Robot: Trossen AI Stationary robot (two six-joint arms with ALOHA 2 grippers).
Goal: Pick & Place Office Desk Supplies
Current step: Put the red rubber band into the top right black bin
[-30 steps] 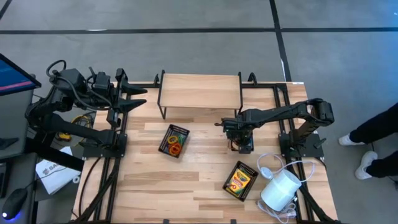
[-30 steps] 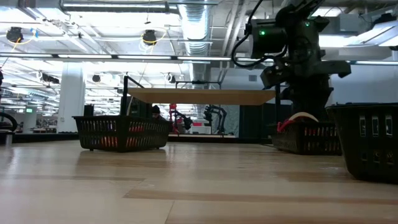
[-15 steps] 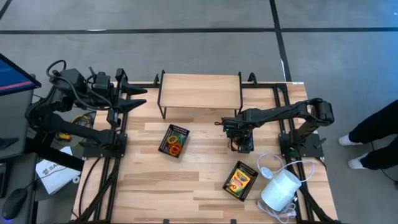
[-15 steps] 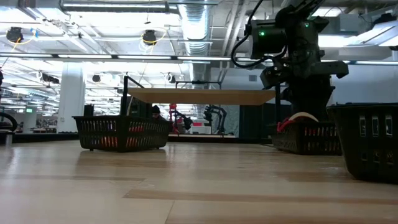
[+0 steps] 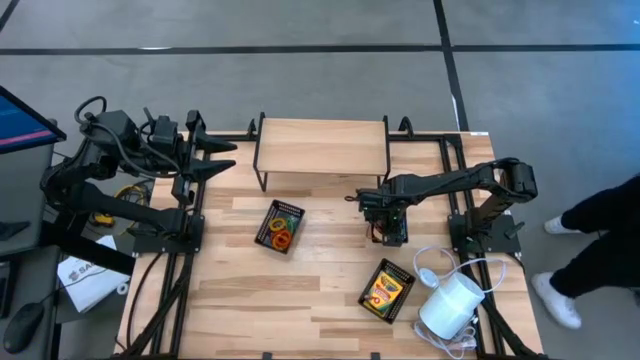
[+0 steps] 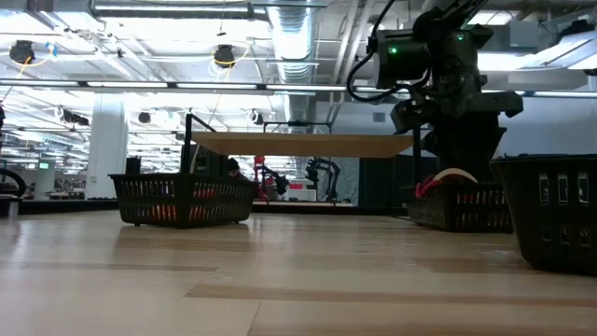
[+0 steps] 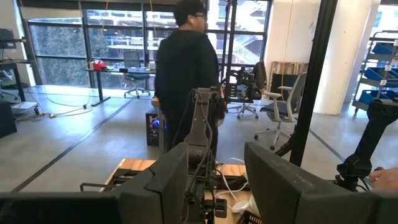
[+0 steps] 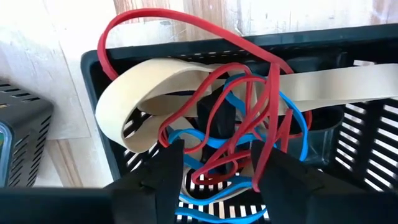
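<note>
Right wrist view shows you the heart of it: your right gripper (image 8: 214,171) hangs directly over a black mesh tray (image 8: 99,112) with the tangle of elastic loops straight ahead of the jaws, inside the tray. A red loop (image 8: 186,37) arches up over the tray's far wall, a wide cream band (image 8: 134,93) lies across the tray with its long axis running side to side, and blue loops (image 8: 205,140) sit lowest on the mesh floor. The jaws stand apart, one finger on each side of the knot of red and blue strands; nothing looks pinched, though the strands run very near both fingers and I cannot tell whether they touch.

In the high view the right gripper (image 5: 388,222) sits over that same tray, right of the table's (image 5: 320,290) middle, while the crayon box (image 5: 385,290) lies in another tray nearer the front and a third tray (image 5: 280,227) of coloured loops sits centre-left. Your left gripper (image 5: 215,158) waits at the far left corner, jaws part open and empty, so the right arm is much the nearer.
</note>
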